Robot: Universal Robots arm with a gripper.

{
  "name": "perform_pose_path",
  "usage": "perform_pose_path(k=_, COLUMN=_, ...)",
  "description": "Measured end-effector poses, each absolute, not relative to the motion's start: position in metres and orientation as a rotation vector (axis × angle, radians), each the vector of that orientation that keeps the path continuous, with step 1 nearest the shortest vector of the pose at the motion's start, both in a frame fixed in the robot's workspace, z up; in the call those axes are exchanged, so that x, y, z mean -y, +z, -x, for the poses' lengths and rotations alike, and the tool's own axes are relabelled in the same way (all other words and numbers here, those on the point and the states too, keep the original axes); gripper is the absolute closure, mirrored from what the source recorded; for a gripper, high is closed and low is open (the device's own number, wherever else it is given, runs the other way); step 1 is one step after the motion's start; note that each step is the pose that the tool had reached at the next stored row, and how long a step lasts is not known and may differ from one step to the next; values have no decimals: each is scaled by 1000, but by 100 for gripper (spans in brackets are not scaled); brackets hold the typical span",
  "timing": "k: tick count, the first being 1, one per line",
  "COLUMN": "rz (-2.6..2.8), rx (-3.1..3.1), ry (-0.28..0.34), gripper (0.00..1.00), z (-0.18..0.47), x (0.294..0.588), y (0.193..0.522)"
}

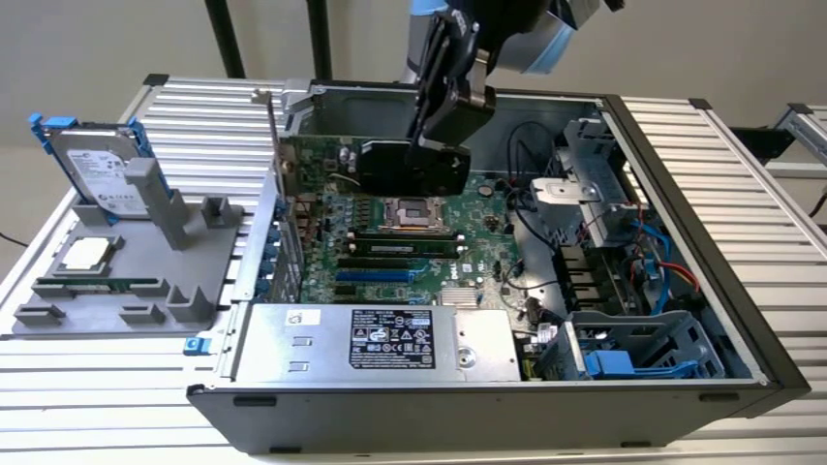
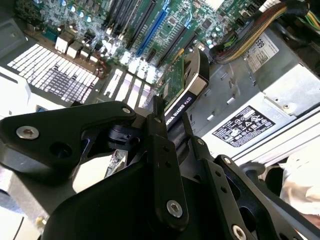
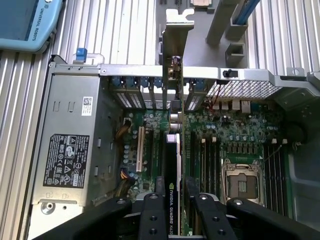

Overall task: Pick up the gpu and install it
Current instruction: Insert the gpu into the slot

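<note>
- Claw (image 1: 433,145) sits in the upper middle of the exterior view and is clamped on the gpu (image 1: 387,170), gripping the card's upper edge from both faces.
- Held on edge, the gpu hangs over the motherboard (image 1: 387,257) with its black cooler facing the exterior view's lower right.
- Whether its lower edge has reached a slot, I cannot tell.
- In the first wrist view its silver bracket (image 3: 176,37) stands at the slot openings in the case's rear wall.
- Low in the frame, the power supply (image 1: 375,339) lies inside the open computer case (image 1: 491,417), just beside the motherboard.
- At the exterior view's left, a grey holder (image 1: 130,310) rests on the slatted worktop (image 1: 104,397), well apart from the claw.
- On that holder, a hard drive (image 1: 97,174) in a blue frame stands upright.
</note>
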State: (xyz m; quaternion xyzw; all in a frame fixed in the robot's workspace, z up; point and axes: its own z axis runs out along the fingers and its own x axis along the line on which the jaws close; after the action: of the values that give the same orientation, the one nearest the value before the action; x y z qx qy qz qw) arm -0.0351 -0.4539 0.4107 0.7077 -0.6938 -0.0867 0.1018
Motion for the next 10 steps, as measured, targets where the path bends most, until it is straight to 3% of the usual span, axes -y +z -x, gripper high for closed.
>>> perform_pose_path(k=10, rz=-2088, rx=2048, ry=-252, gripper=100, z=35, x=454, y=409)
